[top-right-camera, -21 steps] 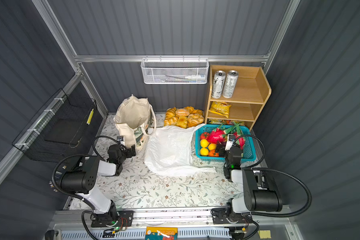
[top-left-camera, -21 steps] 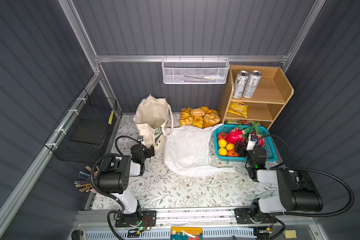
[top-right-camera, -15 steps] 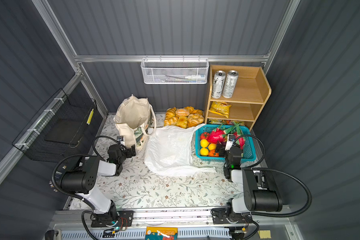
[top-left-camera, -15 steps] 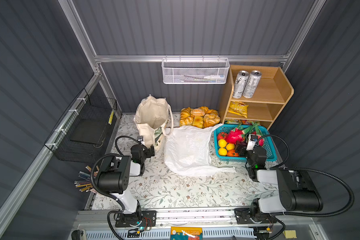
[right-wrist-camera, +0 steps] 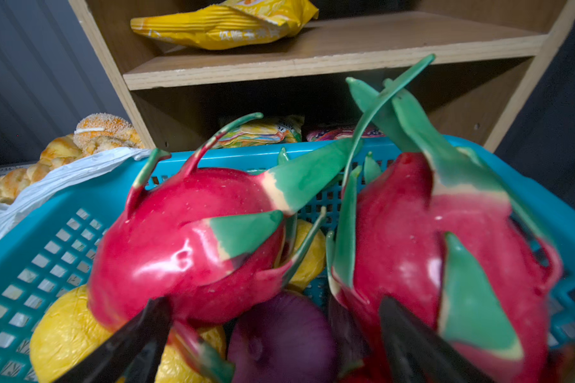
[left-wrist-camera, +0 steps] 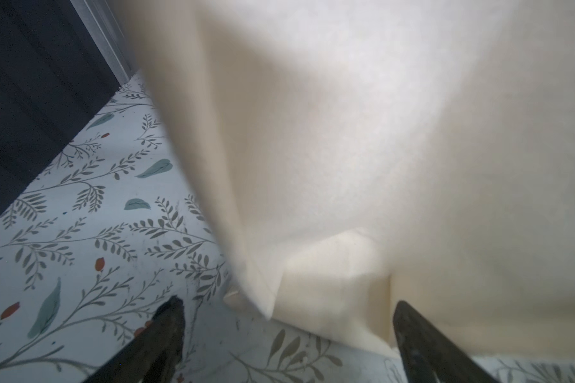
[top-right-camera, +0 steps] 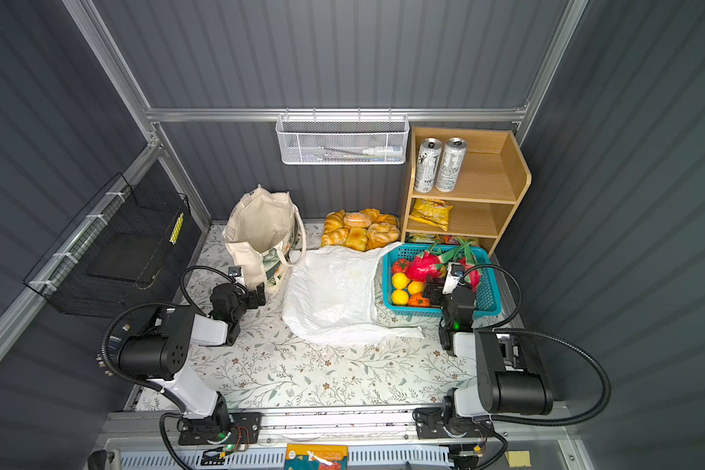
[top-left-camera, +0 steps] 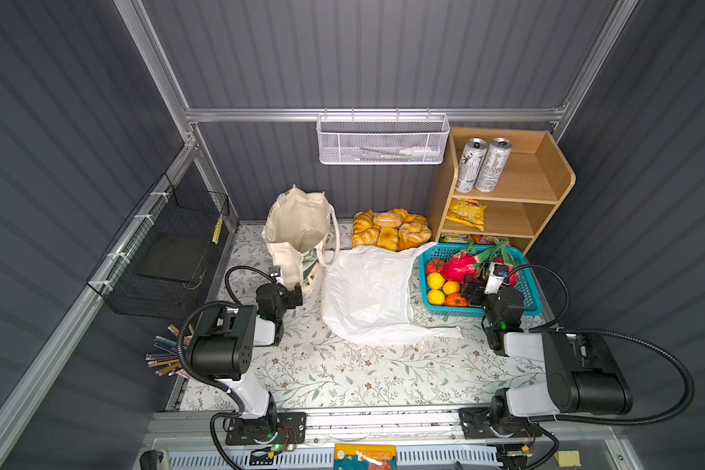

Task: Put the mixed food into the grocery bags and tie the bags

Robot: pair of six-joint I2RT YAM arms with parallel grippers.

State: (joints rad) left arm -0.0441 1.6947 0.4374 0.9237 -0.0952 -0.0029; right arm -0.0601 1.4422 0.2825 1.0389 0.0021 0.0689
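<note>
Right wrist view shows the right gripper [right-wrist-camera: 274, 303] wide open and empty inside the blue basket [right-wrist-camera: 80, 189], likely ready to pinch a dragon fruit [right-wrist-camera: 180, 238]. Left of the basket, the left gripper [left-wrist-camera: 288, 303], open and empty too, sits by the tote [left-wrist-camera: 346, 132].
</note>
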